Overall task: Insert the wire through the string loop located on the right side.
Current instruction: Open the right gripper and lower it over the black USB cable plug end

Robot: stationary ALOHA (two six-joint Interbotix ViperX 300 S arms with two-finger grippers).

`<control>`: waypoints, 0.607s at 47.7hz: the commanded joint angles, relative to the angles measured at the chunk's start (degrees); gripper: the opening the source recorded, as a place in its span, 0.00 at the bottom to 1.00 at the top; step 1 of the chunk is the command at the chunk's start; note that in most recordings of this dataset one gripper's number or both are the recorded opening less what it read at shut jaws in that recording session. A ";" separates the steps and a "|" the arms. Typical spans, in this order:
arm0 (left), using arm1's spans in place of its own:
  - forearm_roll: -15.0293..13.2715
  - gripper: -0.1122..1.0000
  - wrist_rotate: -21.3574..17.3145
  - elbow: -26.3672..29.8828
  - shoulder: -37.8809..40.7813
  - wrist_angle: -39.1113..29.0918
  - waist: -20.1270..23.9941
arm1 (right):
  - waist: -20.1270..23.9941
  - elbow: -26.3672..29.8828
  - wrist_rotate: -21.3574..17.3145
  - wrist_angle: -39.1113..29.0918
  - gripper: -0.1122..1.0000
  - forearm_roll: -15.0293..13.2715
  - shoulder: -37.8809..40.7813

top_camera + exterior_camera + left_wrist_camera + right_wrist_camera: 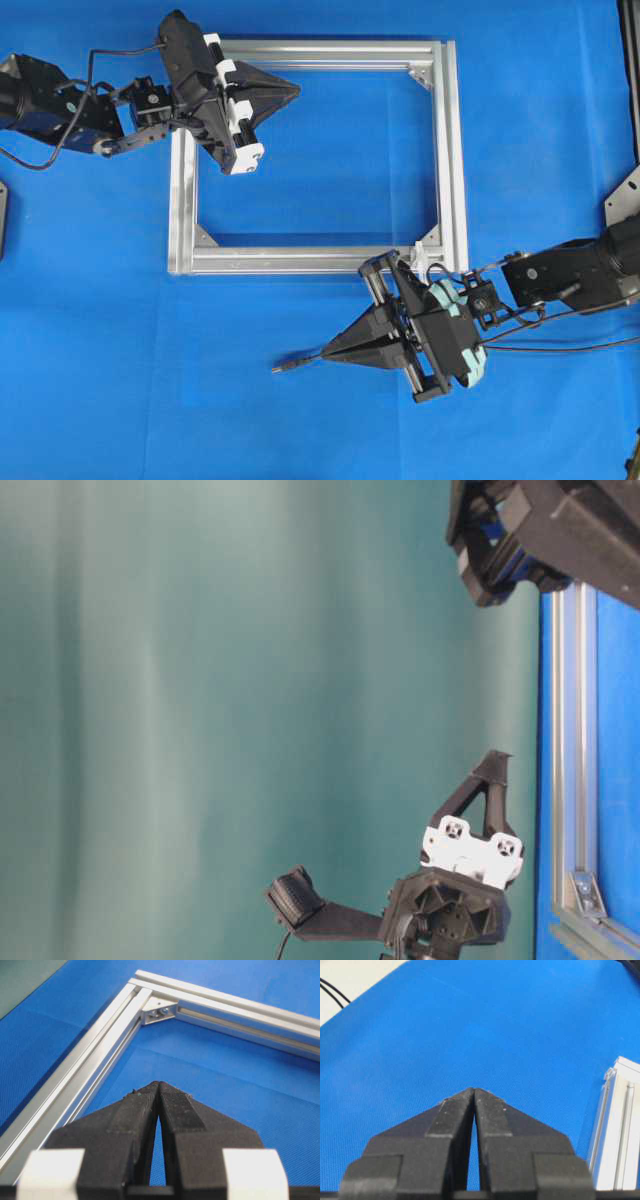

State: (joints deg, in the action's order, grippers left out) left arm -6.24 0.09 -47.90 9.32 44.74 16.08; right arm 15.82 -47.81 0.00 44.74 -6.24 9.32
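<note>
Nothing grasped yet — both the left gripper (pixel 292 90) and right gripper (pixel 330 352) are clenched empty. The wire (pixel 300 362) lies beside the right tips; the string loop (pixel 419 262), probably that white speck on the aluminium frame (pixel 310 262), waits — next, open and pinch the plug.

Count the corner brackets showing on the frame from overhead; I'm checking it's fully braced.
3: top-right corner bracket, bottom-right, bottom-left. The left gripper covers the frame's top-left corner, possibly hiding a fourth.
</note>
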 commanded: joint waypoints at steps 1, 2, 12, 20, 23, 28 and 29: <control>1.23 0.10 -0.70 0.79 -2.46 -0.70 -0.26 | 0.00 0.97 -0.18 0.18 0.10 0.09 -2.11; 1.32 0.10 -0.79 0.70 -2.55 -0.88 -0.26 | 0.00 0.88 -0.18 -0.18 0.10 0.09 -2.29; 1.32 0.10 -0.88 0.70 -2.64 -1.49 -0.26 | 0.00 1.49 -0.35 -4.39 0.05 0.09 -2.37; 1.32 0.10 -0.88 0.70 -2.55 -1.49 -0.35 | 0.00 1.49 -0.79 -5.10 0.05 0.09 -2.37; 1.32 0.10 -0.88 0.70 -2.64 -1.49 -0.35 | 0.00 1.49 -0.88 -5.19 0.05 0.09 -2.37; 1.32 0.10 -0.79 0.79 -2.64 -1.49 -0.35 | 0.00 1.49 -0.97 -5.19 0.05 0.09 -2.37; 1.32 0.10 -0.79 0.79 -2.55 -1.41 -0.35 | 0.00 1.58 -0.97 -5.19 0.05 0.09 -2.37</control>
State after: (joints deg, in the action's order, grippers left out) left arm -5.10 -0.70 -47.90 8.53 42.98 15.82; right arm 15.91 -47.29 -0.88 39.38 -6.24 8.79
